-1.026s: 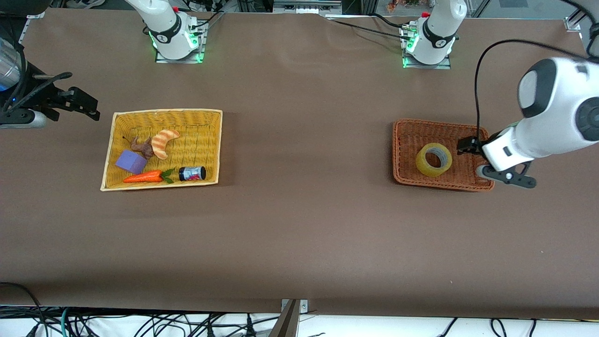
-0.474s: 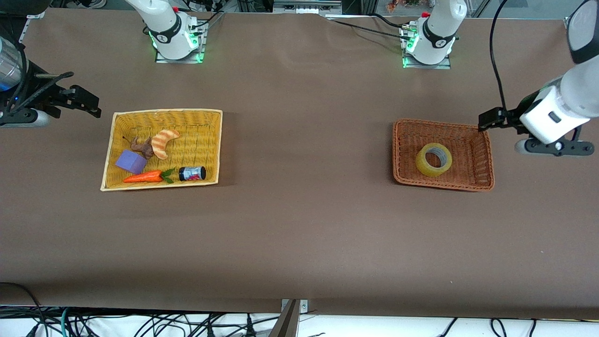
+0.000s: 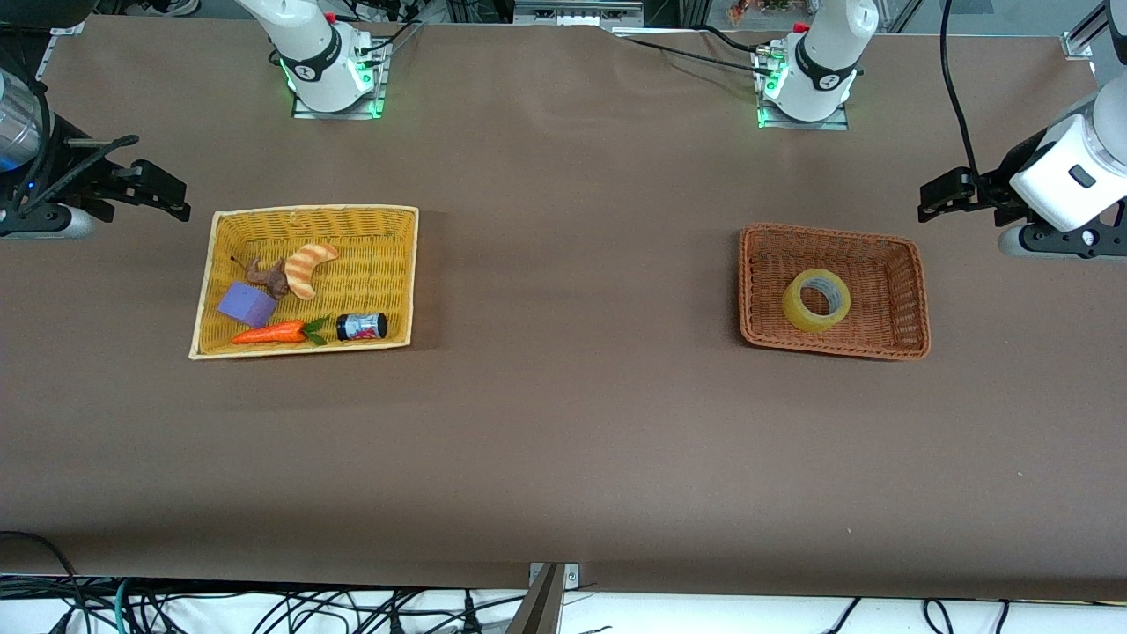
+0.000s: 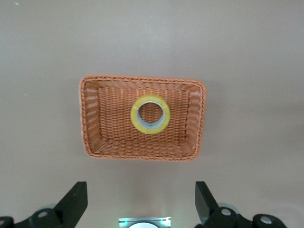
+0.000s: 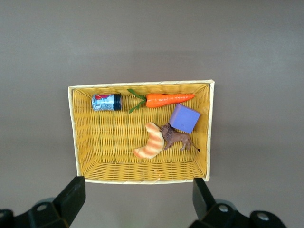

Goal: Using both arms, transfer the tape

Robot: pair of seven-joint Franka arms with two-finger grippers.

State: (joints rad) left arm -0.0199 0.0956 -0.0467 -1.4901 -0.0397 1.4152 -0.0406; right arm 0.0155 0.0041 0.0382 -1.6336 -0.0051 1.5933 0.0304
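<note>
Fingers [image 4: 76,202] on our left gripper [image 4: 140,202] and right gripper [image 5: 135,199] spread wide, empty, above the bench [image 3: 563,423]; the tape [image 3: 816,300] lies in its brown basket [image 3: 757,330].

You have two baskets on table [image 3: 563,440], well apart. Tape [image 3: 816,300] lies flat in basket [image 3: 911,299] toward left arm's end. Other basket [image 3: 401,264] toward right arm's end holds croissant toy [image 3: 308,269], lion figure [image 3: 266,276] touching it, block [image 3: 247,304] beside lion, carrot [image 3: 273,333] and small jar [image 3: 362,327] nearest front camera. Your left gripper [image 3: 935,195] is over bare table by tape basket's corner, jaws spread; right gripper [image 3: 163,191] over table by other basket's corner, jaws spread.
</note>
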